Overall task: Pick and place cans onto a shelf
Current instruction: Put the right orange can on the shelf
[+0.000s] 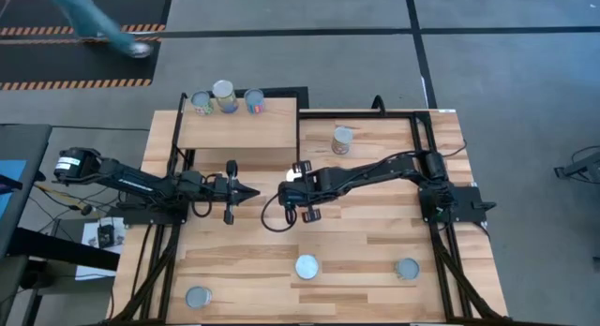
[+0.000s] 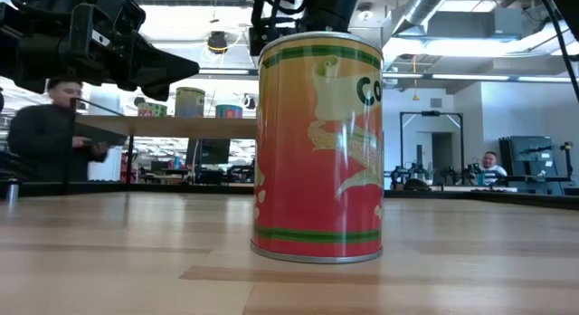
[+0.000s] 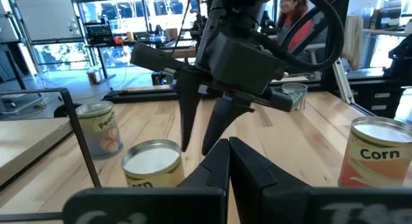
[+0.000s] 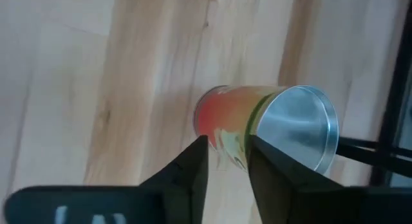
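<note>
My right gripper [image 1: 287,197] hangs over the middle of the table [image 1: 375,242], just in front of the shelf's [image 1: 239,131] front right corner. Its fingers [image 4: 187,169] are spread with a narrow gap and they hold nothing. In the right wrist view an orange-red can [image 4: 270,127] stands on the planks beyond the fingertips, and I cannot tell which of the cans it is. My left gripper [image 1: 251,194] is left of the table's middle, pointing at the right one; its fingers [image 3: 254,166] are pressed together and empty.

Three cans [image 1: 225,99] stand in a row along the back edge of the shelf. One can [image 1: 343,140] stands on the table near its back edge, to the right of the shelf. Three more stand near the front edge: one at the front left corner [image 1: 198,297], the corn can [image 1: 307,267] in the middle, one toward the right [image 1: 407,268].
</note>
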Available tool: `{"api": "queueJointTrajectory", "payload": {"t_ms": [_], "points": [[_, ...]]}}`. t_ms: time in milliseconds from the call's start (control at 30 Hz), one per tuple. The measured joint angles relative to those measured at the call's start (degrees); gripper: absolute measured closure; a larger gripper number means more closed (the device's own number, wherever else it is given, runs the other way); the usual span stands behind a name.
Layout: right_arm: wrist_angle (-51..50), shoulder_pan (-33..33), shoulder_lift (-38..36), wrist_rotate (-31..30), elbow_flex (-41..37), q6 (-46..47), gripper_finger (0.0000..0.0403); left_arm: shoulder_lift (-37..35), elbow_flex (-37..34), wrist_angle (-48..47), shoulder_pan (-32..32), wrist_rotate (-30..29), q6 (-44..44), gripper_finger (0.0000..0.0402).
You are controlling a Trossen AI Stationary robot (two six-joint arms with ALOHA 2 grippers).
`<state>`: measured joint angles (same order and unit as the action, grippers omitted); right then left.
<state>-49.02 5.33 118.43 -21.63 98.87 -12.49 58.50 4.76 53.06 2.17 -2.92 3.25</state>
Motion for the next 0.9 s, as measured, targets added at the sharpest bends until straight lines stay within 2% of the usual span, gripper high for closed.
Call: {"api": "queueJointTrajectory", "payload": {"t_ms": [200, 400, 533, 800, 900], "points": [[0.1, -0.2, 0.0, -1.4, 0.0, -0.1, 0.0233, 0.0, 0.0, 0.0, 0.0, 0.0, 0.0, 0.0401], [0.4, -0.8, 0.0, -2.5, 0.0, -0.2, 0.0228, 0.0, 0.0, 0.0, 0.0, 0.0, 0.0, 0.0401], [0.3, -2.2, 0.0, -1.5, 0.1, -0.7, 0.0245, 0.0, 0.0, 0.0, 0.0, 0.3, -0.4, 0.0401], [0.5, -3.0, 0.0, 3.6, 0.1, -1.1, 0.0321, 0.0, 0.0, 0.0, 0.0, 0.8, -0.5, 0.0401], [0.7, -3.4, 0.0, 3.7, 0.1, -1.1, 0.0333, 0.0, 0.0, 0.0, 0.0, 0.8, -0.5, 0.0401]]}}
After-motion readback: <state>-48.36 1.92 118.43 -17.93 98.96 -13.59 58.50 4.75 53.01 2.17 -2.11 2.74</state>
